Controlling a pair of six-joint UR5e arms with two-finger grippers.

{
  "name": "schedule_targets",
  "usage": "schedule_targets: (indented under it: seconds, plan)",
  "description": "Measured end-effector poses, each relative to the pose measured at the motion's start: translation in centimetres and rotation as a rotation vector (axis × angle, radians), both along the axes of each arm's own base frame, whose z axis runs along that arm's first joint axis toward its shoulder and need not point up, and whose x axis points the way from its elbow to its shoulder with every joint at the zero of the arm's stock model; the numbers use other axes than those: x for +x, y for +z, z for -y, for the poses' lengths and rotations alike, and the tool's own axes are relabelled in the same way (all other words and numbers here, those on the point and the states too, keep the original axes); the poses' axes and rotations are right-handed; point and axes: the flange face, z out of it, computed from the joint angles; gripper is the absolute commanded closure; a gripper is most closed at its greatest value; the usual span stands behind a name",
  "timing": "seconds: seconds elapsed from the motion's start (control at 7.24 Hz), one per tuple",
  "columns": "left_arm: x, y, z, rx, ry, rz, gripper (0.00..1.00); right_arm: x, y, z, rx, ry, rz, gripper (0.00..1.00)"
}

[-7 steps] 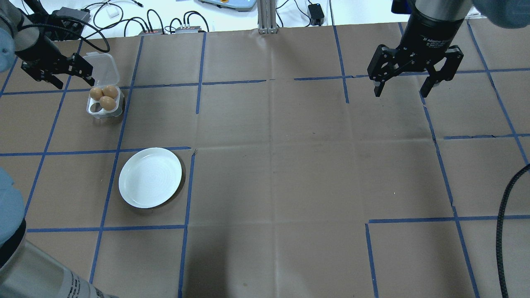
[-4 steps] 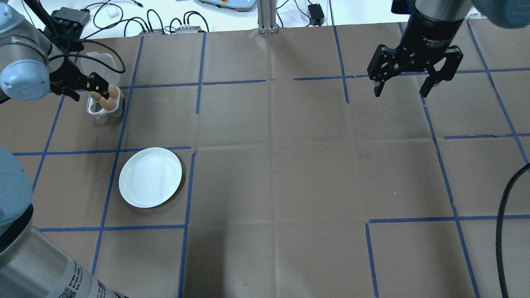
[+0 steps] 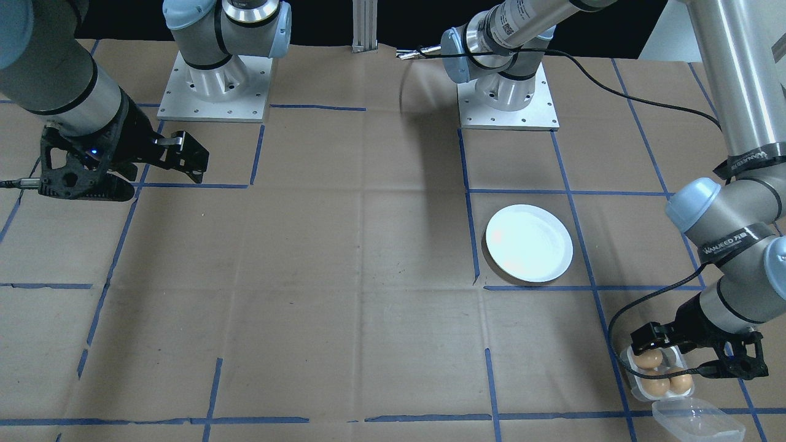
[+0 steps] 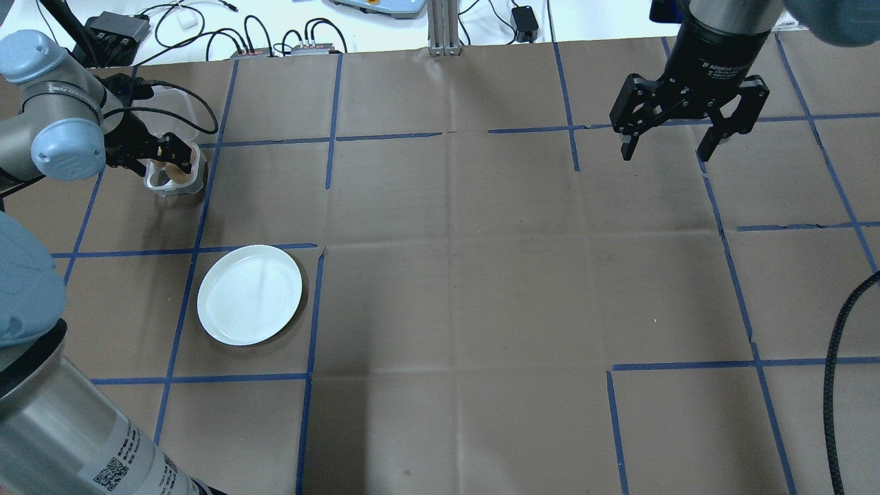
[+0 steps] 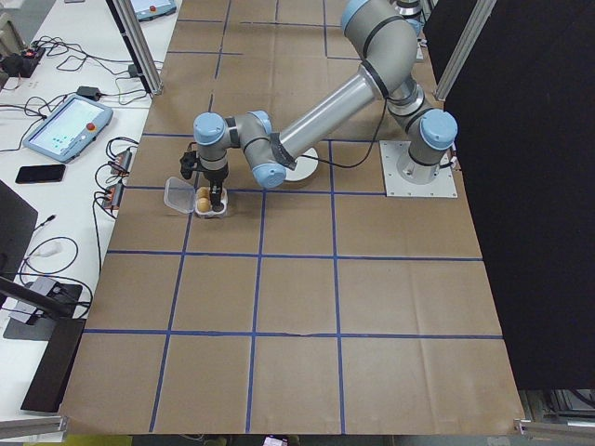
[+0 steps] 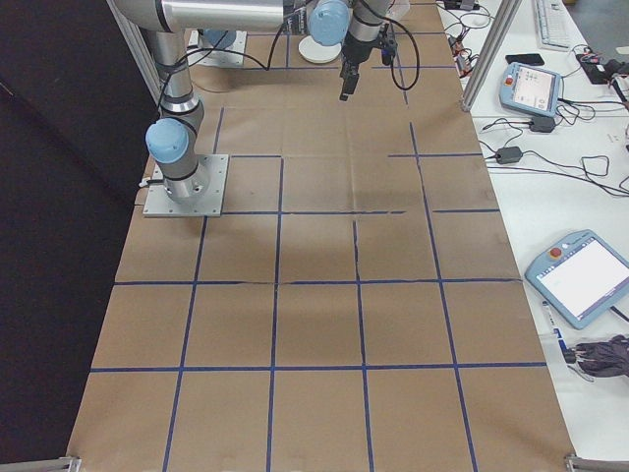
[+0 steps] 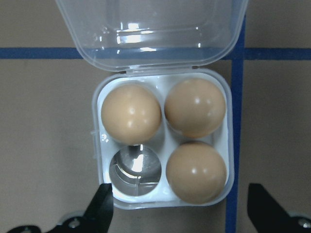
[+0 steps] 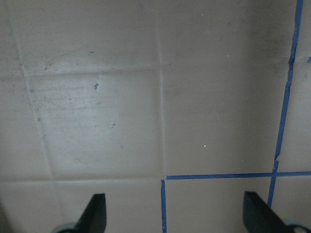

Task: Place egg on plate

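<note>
smooth tan eggs point(image 7: 131, 114), clear plastic tray point(image 7: 228, 145)

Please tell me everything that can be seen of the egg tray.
The egg tray is small, of clear plastic, with four cups in a square and a hinged lid lying open behind it. Three cups hold brown eggs; one cup is empty. It stands flat on the brown paper beside a blue tape line, some way from the plate. The left end effector hangs open right above it; whether it touches is unclear.
</note>
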Motion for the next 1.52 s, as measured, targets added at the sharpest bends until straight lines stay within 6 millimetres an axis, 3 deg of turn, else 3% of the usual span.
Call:
schedule_targets:
  seconds: [0.41, 1.24, 1.52]
  plan:
    - [-0.3, -0.3, 0.1, 0.002, 0.006, -0.006, 0.34, 0.0, 0.0, 0.0, 0.000, 0.000, 0.000, 0.00]
    - [-0.8, -0.4, 0.3, 0.001, 0.012, -0.010, 0.41, 0.0, 0.0, 0.0, 0.000, 0.000, 0.001, 0.00]
    - [-1.4, -0.5, 0.5, 0.003, 0.014, -0.011, 0.67, 0.0, 0.0, 0.0, 0.000, 0.000, 0.000, 0.00]
